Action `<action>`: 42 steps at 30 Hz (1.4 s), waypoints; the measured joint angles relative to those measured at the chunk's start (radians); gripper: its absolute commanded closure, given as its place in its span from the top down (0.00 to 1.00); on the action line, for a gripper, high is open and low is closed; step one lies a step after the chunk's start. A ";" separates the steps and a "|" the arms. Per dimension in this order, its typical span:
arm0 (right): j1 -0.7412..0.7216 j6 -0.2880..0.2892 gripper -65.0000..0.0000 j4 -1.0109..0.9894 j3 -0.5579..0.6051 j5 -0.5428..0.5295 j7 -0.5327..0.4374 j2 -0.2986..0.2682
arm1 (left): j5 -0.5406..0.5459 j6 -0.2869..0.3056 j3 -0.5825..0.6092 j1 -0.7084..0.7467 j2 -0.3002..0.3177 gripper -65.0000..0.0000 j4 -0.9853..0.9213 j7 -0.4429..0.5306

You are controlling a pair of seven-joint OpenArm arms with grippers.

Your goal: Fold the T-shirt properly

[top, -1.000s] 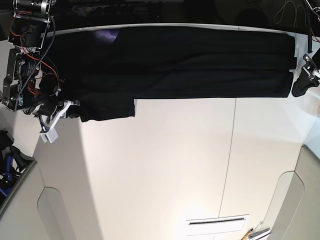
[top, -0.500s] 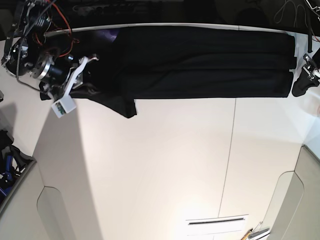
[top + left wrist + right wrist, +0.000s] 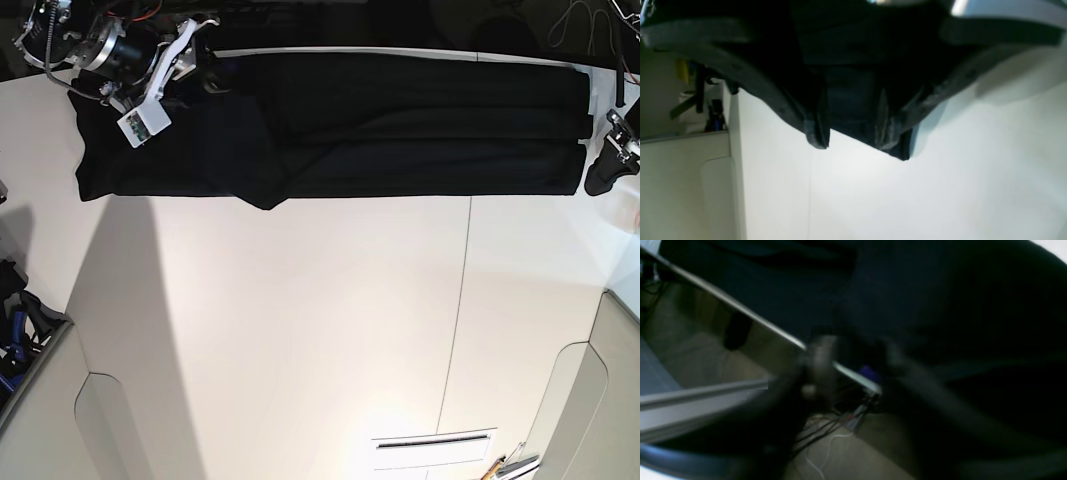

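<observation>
The black T-shirt [image 3: 400, 120] lies as a long folded band along the table's far edge. My right gripper [image 3: 208, 50] hangs over the shirt's left end at the far edge. In the blurred right wrist view its fingers [image 3: 820, 356] stand apart, so the right gripper [image 3: 857, 353] is open, with the dark T-shirt [image 3: 907, 290] beyond it. My left gripper [image 3: 600, 165] sits just off the shirt's right end. In the left wrist view this gripper [image 3: 853, 140] is open, and the folded end of the T-shirt [image 3: 846, 100] shows between its fingers [image 3: 816, 133].
The white table [image 3: 320, 330] has a seam running front to back right of centre. Cables [image 3: 840, 426] hang behind the far edge. A white slotted panel [image 3: 435, 450] lies at the front. Lower beige surfaces flank the table, with dark gear [image 3: 15, 320] at the left.
My right arm swung from the shirt's near left corner up to the far edge, carrying the cloth, and its jaws opened. The shirt's left end now lies spread flat. The left arm stayed still.
</observation>
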State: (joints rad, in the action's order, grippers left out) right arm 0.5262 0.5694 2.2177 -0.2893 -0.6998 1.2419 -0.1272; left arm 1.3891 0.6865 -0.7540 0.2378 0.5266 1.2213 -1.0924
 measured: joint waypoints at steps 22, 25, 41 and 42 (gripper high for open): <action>-0.153 -0.023 0.45 -0.093 -0.023 0.209 -0.153 0.000 | -0.217 0.003 -0.057 0.111 0.000 0.56 -0.084 0.149; -0.169 -0.024 0.45 -0.156 -0.023 0.213 -0.153 0.000 | -0.200 0.014 -0.058 0.111 0.000 0.56 -0.126 0.171; -0.202 -0.026 0.45 -0.180 -0.023 0.211 -0.169 0.000 | -0.064 0.021 -0.047 0.105 -0.063 0.56 -0.133 0.082; -0.202 -0.026 0.45 -0.180 -0.023 0.211 -0.169 0.000 | -0.057 0.021 -0.037 0.105 -0.061 0.56 -0.128 0.071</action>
State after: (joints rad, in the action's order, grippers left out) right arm 0.3241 0.5430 2.0373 -0.3119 -0.4889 1.0733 -0.1272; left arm 1.3323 0.7078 -0.7906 0.3428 0.4656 1.0931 -1.0214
